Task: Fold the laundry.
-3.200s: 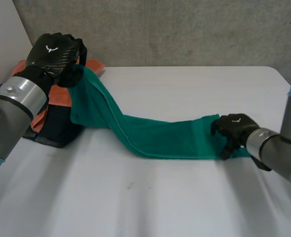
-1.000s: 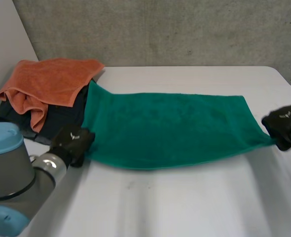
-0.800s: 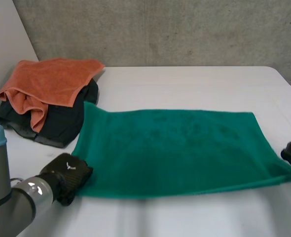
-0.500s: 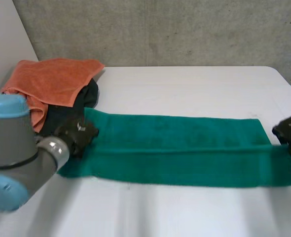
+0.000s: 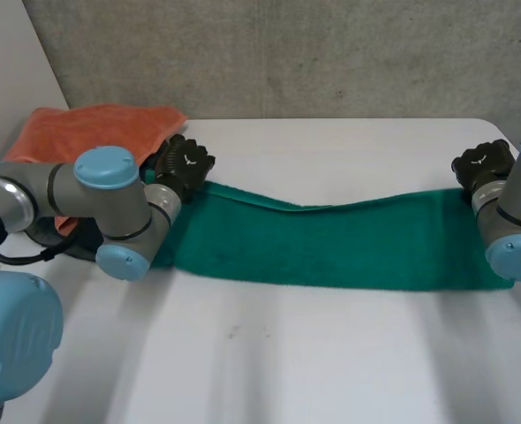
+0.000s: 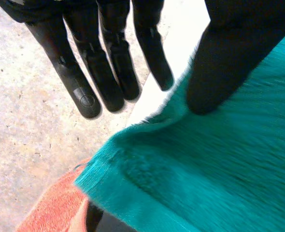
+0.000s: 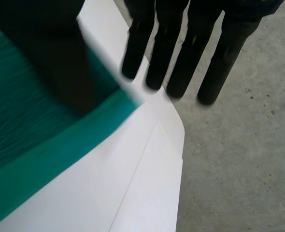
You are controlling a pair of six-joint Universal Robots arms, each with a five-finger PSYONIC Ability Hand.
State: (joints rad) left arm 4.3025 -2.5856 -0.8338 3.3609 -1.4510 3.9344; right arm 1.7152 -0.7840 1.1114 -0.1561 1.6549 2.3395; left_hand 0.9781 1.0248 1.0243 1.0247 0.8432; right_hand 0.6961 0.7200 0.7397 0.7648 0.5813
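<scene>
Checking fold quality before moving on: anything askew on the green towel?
Yes. The green towel has a far edge that dips toward the near side mid-span instead of running straight between the left hand and right hand, so the fold looks uneven.

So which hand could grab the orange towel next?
Probably the left hand: it is open right beside the crumpled orange towel. The right hand is at the other end of the folded green towel, across the white table.

Green towel (image 5: 331, 243) — long doubled strip, far edge still raised at the hands
</scene>
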